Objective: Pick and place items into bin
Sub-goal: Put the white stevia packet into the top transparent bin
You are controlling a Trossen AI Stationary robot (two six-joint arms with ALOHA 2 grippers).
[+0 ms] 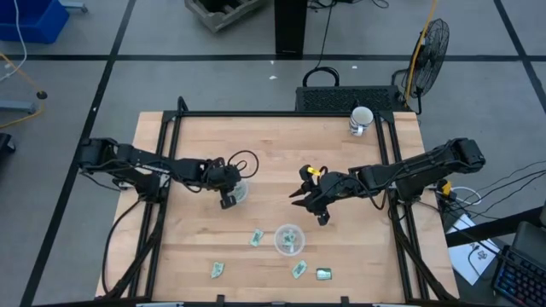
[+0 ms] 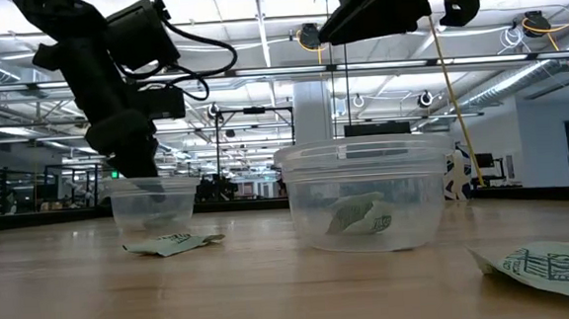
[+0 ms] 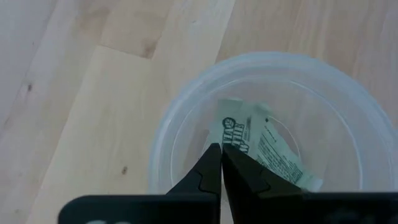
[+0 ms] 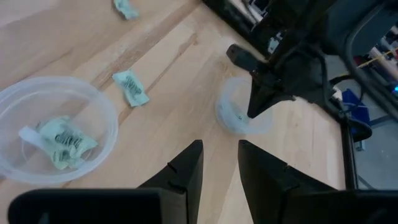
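In the high view the left gripper (image 1: 229, 194) sits left of the frame's centre, poised directly over a clear round cup (image 1: 240, 190) on the wooden table (image 1: 358, 256); its wrist view shows the two dark fingers (image 3: 211, 171) pressed together, clenched on nothing, their tips pointing down into that cup (image 3: 273, 124) where a light-green packet (image 3: 261, 149) lies on the bottom. The right gripper (image 1: 309, 198) hangs right of centre, above the table and clear of everything, and its wrist view shows its fingers (image 4: 186, 168) parted with bare wood between them, released. A second clear cup (image 1: 289, 240) stands in the lower middle of the high view and holds at least one crumpled packet (image 4: 62, 144), seen through its wall in the low view (image 2: 359, 216). Loose packets lie on the table around it: one just to its left (image 1: 256, 238), one further toward the lower left (image 1: 217, 269), one just below it (image 1: 299, 269), and a darker one (image 1: 324, 274) beside that at the lower edge. In the low view a flat packet (image 2: 174, 243) lies in front of the far cup (image 2: 154, 207) and another (image 2: 543, 262) lies in the lower right corner. A white mug (image 1: 361, 120) stands near the table's upper right corner, well apart from both arms
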